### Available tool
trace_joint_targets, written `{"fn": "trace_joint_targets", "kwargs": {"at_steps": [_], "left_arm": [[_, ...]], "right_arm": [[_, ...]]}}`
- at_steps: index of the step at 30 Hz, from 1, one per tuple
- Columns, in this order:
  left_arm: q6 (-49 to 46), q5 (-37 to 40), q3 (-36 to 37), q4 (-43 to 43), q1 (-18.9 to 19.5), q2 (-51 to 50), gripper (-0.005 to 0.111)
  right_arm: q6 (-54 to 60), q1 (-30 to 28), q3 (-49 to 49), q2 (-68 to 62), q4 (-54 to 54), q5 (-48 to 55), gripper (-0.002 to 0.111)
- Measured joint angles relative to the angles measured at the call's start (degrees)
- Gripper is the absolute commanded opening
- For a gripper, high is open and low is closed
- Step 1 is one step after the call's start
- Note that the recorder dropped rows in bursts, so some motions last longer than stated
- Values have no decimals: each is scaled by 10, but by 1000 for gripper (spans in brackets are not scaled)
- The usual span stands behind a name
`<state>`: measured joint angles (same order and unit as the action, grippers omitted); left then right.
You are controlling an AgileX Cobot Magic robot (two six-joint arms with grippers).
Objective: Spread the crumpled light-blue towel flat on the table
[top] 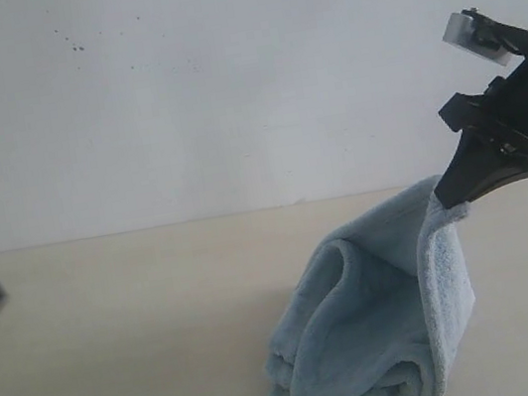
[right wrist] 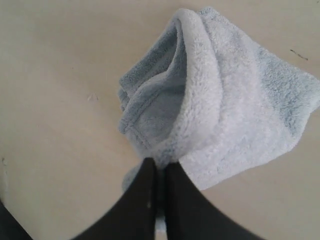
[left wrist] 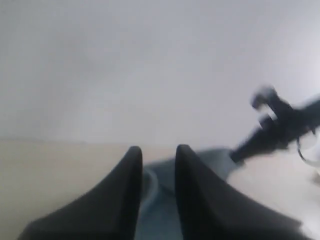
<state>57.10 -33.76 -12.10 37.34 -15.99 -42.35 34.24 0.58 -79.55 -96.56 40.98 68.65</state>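
In the exterior view we see one towel (top: 384, 320), pale light-blue and fluffy, bunched into a tall tented heap with soft rolled folds at its base and a hemmed edge running down its right side. It sits on the table (top: 115, 332) toward 5 o'clock in the picture, its base on the wood and its top corner pulled up toward 1 o'clock. That corner is where we find the right gripper (top: 443, 202), its dark tips pinched together on the cloth. A dark blurred shape at 9 o'clock, on the picture's edge, is all we get of the other arm, and we cannot read anything from it here. In the left wrist view we count two black fingers (left wrist: 125, 190) of the left gripper (left wrist: 158, 150), parted by a narrow gap and holding nothing. The towel (left wrist: 210, 160) shows past and between them, apart from the tips, with the right arm (left wrist: 280, 125) blurred beyond it. In the right wrist view the right gripper (right wrist: 160, 164) has its two fingers pressed nearly together, with a thick fold of the towel (right wrist: 225, 110) clamped at their tips. The cloth fans out from the pinch in plush folds with a stitched hem along the inner edge, over the bare table (right wrist: 60, 125).
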Motion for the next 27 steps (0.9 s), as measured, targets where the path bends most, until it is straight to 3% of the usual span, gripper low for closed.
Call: {"fn": "trace_joint_targets", "kwargs": {"at_steps": [2, 4, 6, 11, 19, 27], "left_arm": [[59, -101, -37, 132, -2, -156, 48], [100, -148, -82, 186, -3, -297, 63], [156, -174, -124, 216, -4, -420, 66], [207, -262, -189, 267, -13, -571, 65], [228, -278, -283, 309, -65, -693, 65], [229, -161, -313, 326, -69, -707, 65]], "right_arm": [[0, 0, 0, 0, -4, 1, 0], [0, 0, 0, 0, -4, 0, 0], [0, 0, 0, 0, -4, -1, 0], [0, 0, 0, 0, -5, -18, 0], [0, 0, 0, 0, -8, -27, 0], [0, 0, 0, 0, -8, -30, 0]]}}
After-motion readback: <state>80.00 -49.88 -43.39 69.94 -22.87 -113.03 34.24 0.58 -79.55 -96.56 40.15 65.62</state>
